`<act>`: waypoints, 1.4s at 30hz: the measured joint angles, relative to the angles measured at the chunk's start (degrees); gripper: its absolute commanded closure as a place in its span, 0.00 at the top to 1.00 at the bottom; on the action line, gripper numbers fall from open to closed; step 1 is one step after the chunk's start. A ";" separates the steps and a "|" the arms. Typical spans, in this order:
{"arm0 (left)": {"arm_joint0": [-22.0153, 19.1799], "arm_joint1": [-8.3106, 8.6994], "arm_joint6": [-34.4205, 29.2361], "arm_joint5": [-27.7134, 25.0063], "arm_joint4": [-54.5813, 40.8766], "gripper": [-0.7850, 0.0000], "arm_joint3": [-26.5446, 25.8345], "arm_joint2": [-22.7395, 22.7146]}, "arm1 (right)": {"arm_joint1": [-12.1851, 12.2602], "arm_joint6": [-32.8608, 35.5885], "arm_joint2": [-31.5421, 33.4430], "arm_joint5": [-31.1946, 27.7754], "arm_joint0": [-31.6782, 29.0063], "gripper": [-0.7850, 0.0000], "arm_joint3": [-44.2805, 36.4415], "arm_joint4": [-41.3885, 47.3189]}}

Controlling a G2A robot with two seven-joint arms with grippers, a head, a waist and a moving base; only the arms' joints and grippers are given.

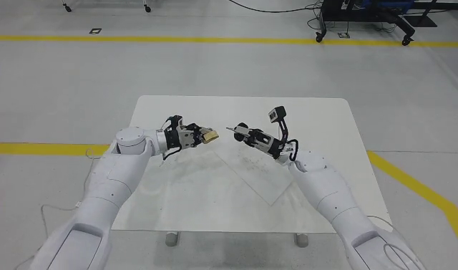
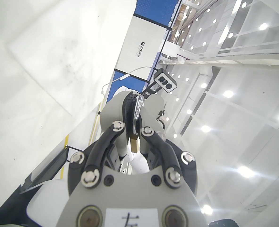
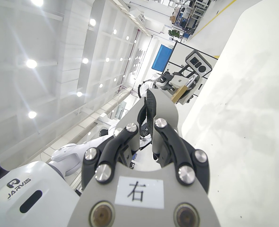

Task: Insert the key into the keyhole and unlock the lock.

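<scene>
Our left hand [image 1: 200, 135] pinched the lock [image 1: 210, 135], our right hand [image 1: 243, 132] the key [image 1: 231, 129]; a tilted key could miss the keyhole.

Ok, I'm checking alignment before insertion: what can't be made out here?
Top view: the keyhole is too small to see on the lock.
Right wrist view: the key is hidden inside the right gripper.
Left wrist view: the lock is mostly covered by the left gripper.
</scene>
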 measured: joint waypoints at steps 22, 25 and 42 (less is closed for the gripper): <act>-1.58 -0.99 -7.90 16.42 3.64 0.00 0.92 6.70 | 3.75 -19.75 7.05 -15.25 -4.81 0.00 -15.17 -44.86; -2.31 -1.06 -5.94 14.11 5.76 0.00 1.21 7.32 | 4.36 -25.97 9.56 -14.91 -8.96 0.00 -22.22 -56.61; -1.16 -0.61 -10.25 18.70 -1.32 0.00 1.71 4.41 | 5.13 -27.67 9.66 -19.18 -6.92 0.00 -27.37 -69.64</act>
